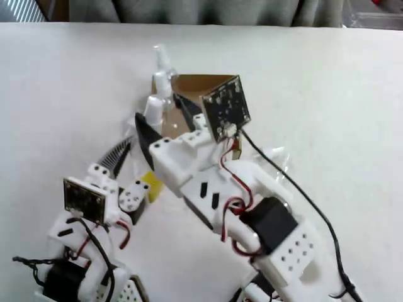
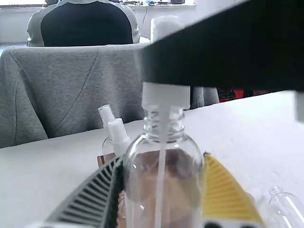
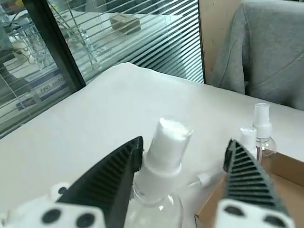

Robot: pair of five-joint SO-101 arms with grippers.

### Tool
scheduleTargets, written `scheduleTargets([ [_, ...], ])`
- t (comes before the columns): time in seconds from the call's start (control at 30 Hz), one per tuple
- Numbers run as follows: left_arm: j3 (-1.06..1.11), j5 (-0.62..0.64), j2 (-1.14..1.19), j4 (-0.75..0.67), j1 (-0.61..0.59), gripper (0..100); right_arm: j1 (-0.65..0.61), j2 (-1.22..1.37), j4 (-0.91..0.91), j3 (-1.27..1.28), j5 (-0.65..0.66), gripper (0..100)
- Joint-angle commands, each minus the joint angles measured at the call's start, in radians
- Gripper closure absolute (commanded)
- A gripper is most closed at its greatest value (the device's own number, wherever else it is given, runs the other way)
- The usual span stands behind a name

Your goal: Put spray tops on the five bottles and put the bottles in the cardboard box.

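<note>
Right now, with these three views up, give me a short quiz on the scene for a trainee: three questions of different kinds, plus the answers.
1. True or false: the left gripper is shut on a clear bottle.
2. Pick one. The white spray top nearest the right gripper is: A, inside the cardboard box; B, on the bottle's neck, between that gripper's open fingers; C, clamped in the left gripper.
3. What lies beside the left gripper's yellow finger, seen in the left wrist view?

Key: 1 true. 2 B. 3 an uncapped bottle, with no spray top on it.
</note>
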Motion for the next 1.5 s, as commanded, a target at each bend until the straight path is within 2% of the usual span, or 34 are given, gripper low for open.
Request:
scheduleTargets([
  [0.0, -0.008, -0.011, -0.008, -0.002, 0.010, 98, 0.004, -0.045, 0.041, -0.130, 0.032, 74.8],
  [0.13, -0.008, -0.011, -0.008, -0.002, 0.010, 98, 0.004, -0.038, 0.165, -0.278, 0.034, 78.1],
  [0.3, -0.008, -0.011, -0.008, -0.002, 0.010, 98, 0.038, 0.001, 0.209, -0.359, 0.035, 99.6],
  [0.37, -0.008, -0.011, -0.008, 0.000, 0.010, 98, 0.085, 0.024, 0.211, -0.356, 0.035, 95.1],
  [0.47, -0.008, -0.011, -0.008, 0.000, 0.010, 98, 0.176, 0.079, 0.211, -0.354, 0.026, 98.5],
  [0.6, -0.008, -0.011, -0.008, 0.000, 0.010, 98, 0.216, 0.171, 0.202, -0.354, 0.026, 97.6],
  [0.9, -0.008, -0.011, -0.008, 0.000, 0.010, 98, 0.209, 0.297, 0.197, -0.354, 0.025, 97.6],
  [1.0, -0.008, -0.011, -0.008, 0.000, 0.010, 98, 0.203, 0.282, 0.199, -0.351, 0.025, 97.6],
  [1.27, -0.008, -0.011, -0.008, 0.000, 0.010, 98, 0.081, 0.174, 0.211, -0.227, 0.035, 97.6],
  [1.47, -0.006, -0.011, -0.008, 0.000, 0.010, 98, 0.088, 0.154, 0.231, -0.206, 0.035, 97.6],
])
